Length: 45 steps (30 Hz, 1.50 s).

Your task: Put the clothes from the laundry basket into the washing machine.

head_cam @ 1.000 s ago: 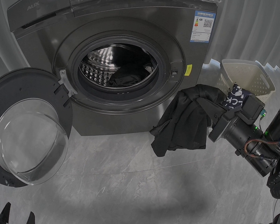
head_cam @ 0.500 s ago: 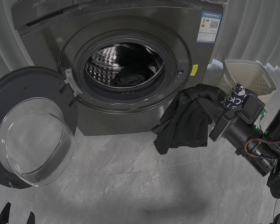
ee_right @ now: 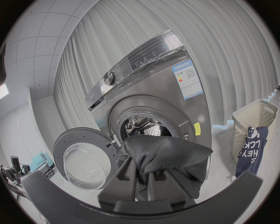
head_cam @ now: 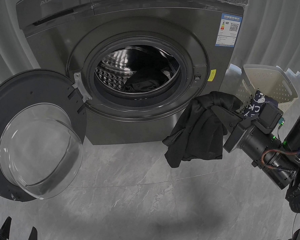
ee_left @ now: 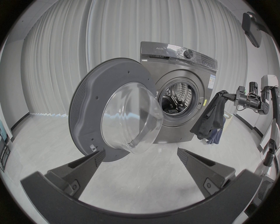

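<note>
The grey washing machine point(head_cam: 191, 32) stands with its round door point(head_cam: 33, 132) swung wide to the left. A dark garment point(head_cam: 144, 82) lies in the drum. My right gripper point(ee_right: 143, 172) is shut on a black garment point(head_cam: 198, 132), which hangs above the floor in front of the machine's lower right corner. The same black garment point(ee_left: 211, 116) dangles from that arm in the left wrist view. A cream laundry basket point(head_cam: 272, 80) stands right of the machine, with a navy printed garment point(head_cam: 257, 103) draped over its rim. My left gripper point(head_cam: 17, 231) is open, low at the near left.
Grey tiled floor point(head_cam: 134, 200) stretches between me and the machine. The open door juts out over the floor on the left. Pleated white curtains point(head_cam: 275, 23) hang behind the machine and basket.
The whole head view has shifted, so the machine sits a little more to the right: the camera moved. The black garment stays in my right gripper. The left gripper looks unchanged.
</note>
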Tool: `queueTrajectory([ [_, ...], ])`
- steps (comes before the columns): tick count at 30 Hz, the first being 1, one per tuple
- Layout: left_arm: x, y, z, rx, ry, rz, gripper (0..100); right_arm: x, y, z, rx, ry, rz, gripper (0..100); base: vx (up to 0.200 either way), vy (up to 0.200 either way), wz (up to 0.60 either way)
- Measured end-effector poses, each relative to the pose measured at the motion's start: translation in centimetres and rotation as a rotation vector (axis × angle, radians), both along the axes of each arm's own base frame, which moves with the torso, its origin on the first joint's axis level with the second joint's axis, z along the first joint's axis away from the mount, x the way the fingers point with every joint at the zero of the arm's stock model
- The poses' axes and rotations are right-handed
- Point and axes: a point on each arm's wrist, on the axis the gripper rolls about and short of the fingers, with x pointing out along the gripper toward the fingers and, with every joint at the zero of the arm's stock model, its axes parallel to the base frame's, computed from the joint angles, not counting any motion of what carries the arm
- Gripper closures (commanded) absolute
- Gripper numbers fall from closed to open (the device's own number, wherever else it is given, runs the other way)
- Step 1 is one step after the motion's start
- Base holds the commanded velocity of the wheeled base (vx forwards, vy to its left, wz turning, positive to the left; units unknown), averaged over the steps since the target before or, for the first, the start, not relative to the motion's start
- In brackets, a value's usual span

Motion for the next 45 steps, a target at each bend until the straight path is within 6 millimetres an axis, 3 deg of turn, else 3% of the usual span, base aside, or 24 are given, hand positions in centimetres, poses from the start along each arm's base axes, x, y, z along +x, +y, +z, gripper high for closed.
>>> queueTrajectory([
  [12,0.0,0.0,0.0,0.018,-0.001,0.008,0,0.3,0.7,0.3,0.002,-0.011,0.016,100,0.0,0.0,0.0],
  [27,0.0,-0.1,0.3,0.07,-0.029,-0.045,0,2.5,5.2,1.6,0.058,-0.063,0.072,100,0.0,0.0,0.0],
  [32,-0.7,-0.5,3.0,0.066,-0.157,-0.186,0,2.9,6.1,1.7,0.065,-0.074,0.095,100,0.0,0.0,0.0],
  [36,-0.5,-0.8,4.4,0.073,-0.162,-0.295,0,3.5,6.7,1.9,0.074,-0.085,0.104,100,0.0,0.0,0.0],
  [45,3.5,-1.0,7.0,0.09,-0.059,-0.454,0,4.9,7.6,2.2,0.095,-0.094,0.104,100,0.0,0.0,0.0],
])
